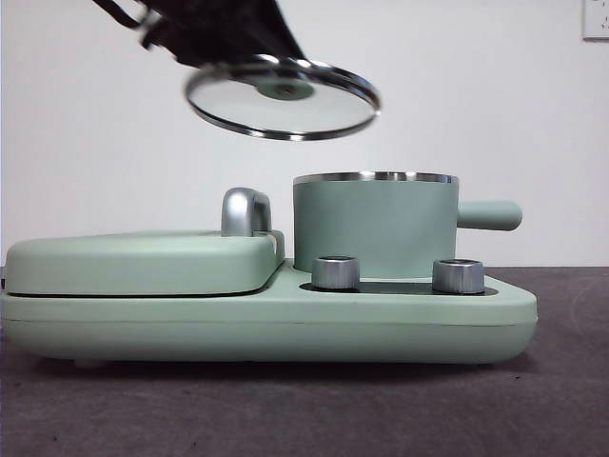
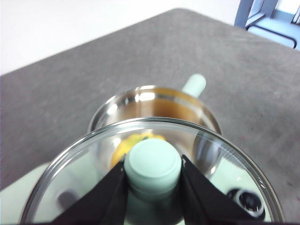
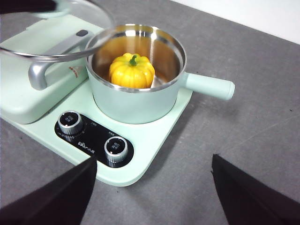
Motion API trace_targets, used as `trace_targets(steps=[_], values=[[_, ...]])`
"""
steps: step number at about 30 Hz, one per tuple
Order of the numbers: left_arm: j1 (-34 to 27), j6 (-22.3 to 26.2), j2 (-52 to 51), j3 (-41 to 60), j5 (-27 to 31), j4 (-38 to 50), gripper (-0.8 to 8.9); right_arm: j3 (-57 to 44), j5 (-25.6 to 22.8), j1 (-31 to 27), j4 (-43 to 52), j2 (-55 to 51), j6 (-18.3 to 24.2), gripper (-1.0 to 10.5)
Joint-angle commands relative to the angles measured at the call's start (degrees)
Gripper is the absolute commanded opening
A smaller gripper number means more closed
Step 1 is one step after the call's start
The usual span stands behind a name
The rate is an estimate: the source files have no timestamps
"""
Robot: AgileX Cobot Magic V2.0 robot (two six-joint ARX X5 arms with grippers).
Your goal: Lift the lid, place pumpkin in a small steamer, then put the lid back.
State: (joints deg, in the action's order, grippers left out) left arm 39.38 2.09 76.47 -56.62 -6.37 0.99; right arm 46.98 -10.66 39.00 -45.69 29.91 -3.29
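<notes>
The left gripper pinched the lid by its knob, tilted at eleven o'clock above the steamer holding the pumpkin. Re-covering seemed underway: level, centre, lower. The right gripper waited, spread.

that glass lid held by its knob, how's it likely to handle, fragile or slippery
Probably fragile: the lid is clear glass in a thin steel rim. It may swing or tilt, since the left gripper pinches only its small smooth knob, and it already hangs tilted above the small steamer. It looks stiff, not floppy.
</notes>
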Motion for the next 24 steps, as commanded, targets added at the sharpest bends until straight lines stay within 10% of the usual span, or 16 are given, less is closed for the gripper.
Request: trace_targets(steps=[1, 24], values=[[1.05, -0.07, 2.95, -1.31, -0.35, 5.66, 0.07, 0.26, -0.09, 0.57, 0.42, 0.33, -0.5, 3.8], [1.9, 2.16, 23.76, -14.8, -1.2, 12.48, 0.07, 0.26, -0.13, 0.57, -5.05, 0.33, -0.55, 3.8]])
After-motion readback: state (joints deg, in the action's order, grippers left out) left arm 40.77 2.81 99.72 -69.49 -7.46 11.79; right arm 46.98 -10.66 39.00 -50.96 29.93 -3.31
